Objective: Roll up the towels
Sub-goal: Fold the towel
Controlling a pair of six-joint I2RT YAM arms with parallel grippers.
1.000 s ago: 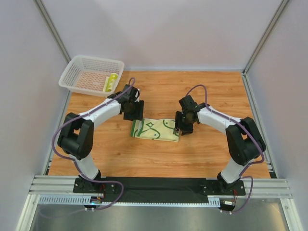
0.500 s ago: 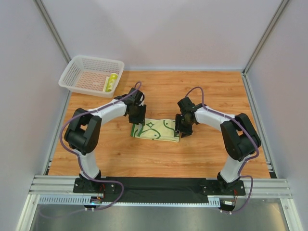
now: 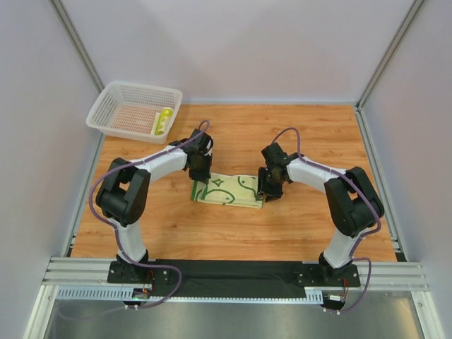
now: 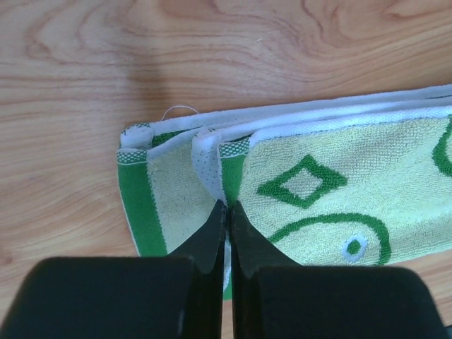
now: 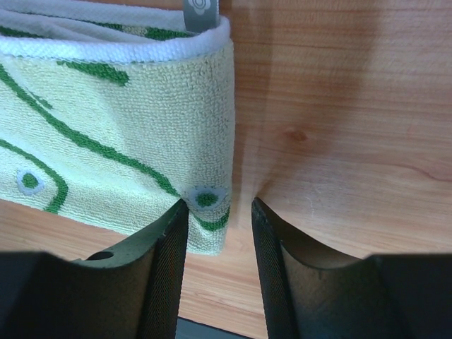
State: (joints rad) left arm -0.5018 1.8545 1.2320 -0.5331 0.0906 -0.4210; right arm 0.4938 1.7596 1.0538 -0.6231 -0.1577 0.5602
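On the wooden worktop (image 3: 212, 229) a folded cream towel (image 3: 227, 191) with green swirls lies flat, the left fingers (image 4: 205, 244) pinched shut on its hem, the right fingers (image 5: 164, 244) parted astride its other corner, and beyond, a rolled yellow-green towel (image 3: 164, 120) sits in a white basket (image 3: 145, 87).

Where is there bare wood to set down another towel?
Free: the strip of table between the folded towel and the black base rail; also the far wood right of the mesh basket. Crowded: the middle, where the left pincer and right pincer stand at the towel's ends.
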